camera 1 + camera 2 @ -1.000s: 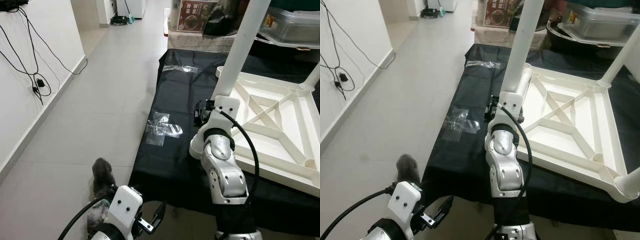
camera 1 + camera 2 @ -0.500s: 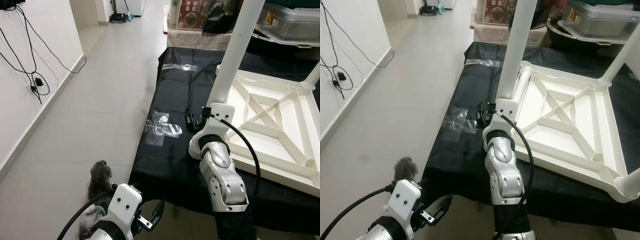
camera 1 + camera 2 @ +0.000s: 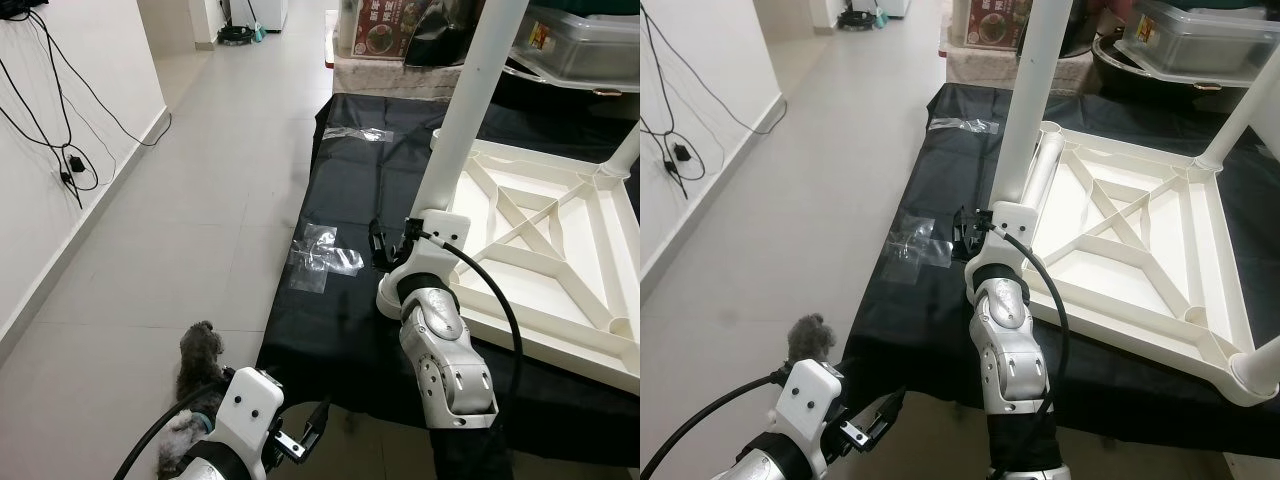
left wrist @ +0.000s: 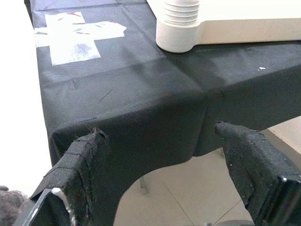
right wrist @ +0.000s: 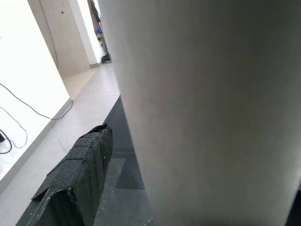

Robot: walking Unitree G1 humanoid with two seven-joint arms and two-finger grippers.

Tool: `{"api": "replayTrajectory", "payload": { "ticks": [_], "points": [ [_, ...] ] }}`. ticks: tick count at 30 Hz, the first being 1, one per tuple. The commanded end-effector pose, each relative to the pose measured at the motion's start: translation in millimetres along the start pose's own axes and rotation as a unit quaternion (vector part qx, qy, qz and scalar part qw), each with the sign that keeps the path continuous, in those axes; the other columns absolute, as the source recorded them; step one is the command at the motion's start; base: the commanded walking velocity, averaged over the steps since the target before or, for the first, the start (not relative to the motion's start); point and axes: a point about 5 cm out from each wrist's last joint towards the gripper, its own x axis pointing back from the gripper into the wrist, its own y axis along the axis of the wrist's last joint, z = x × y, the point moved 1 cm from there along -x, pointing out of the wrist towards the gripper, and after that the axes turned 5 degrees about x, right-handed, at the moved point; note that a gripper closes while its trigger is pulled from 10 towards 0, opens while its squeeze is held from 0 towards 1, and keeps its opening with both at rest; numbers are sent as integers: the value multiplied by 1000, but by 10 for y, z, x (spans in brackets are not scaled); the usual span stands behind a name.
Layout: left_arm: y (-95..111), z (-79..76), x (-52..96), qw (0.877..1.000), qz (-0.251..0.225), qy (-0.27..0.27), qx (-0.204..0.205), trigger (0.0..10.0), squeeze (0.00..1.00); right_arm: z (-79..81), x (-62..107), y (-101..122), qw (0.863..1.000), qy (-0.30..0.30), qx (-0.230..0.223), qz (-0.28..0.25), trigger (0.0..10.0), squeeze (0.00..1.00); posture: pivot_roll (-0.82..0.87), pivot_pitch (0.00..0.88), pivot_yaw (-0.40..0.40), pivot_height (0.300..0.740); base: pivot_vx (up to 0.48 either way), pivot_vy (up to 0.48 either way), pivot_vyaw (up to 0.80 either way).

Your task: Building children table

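The white children's table point(image 3: 560, 250) lies upside down on a black cloth-covered table point(image 3: 340, 330). One white leg point(image 3: 462, 120) stands upright in its near-left corner. My right gripper point(image 3: 400, 236) is at the base of that leg. It is open, with one black finger point(image 5: 80, 179) a little apart from the leg point(image 5: 211, 103). My left gripper point(image 3: 305, 432) hangs open by the cloth's front-left corner. It looks across at the ribbed white corner socket point(image 4: 181, 23), with nothing between its fingers.
Strips of clear tape lie on the cloth left of the leg, and another point(image 3: 358, 134) lies farther back. A grey fluffy thing point(image 3: 200, 355) sits on the tiled floor by my left arm. Cables point(image 3: 60, 140) hang on the left wall. Boxes and a clear bin point(image 3: 585, 45) stand behind.
My right wrist has shifted a little left and nearer at the leg's base, so its black finger now shows left of the leg. The view has shifted slightly. The left gripper stays low.
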Motion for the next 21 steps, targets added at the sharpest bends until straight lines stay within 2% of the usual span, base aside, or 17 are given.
{"api": "replayTrajectory", "payload": {
  "ticks": [1,21],
  "points": [
    [-38,-6,11,1000,5,-3,9,10000,0,11,19,-15,1000,3,-14,-2,10000,0,81,112,-50,740,0,0,0],
    [-52,-15,17,1000,6,-5,10,10000,0,-16,7,-22,1000,4,-13,-4,10000,0,78,102,-45,740,0,0,0]
  ]
}}
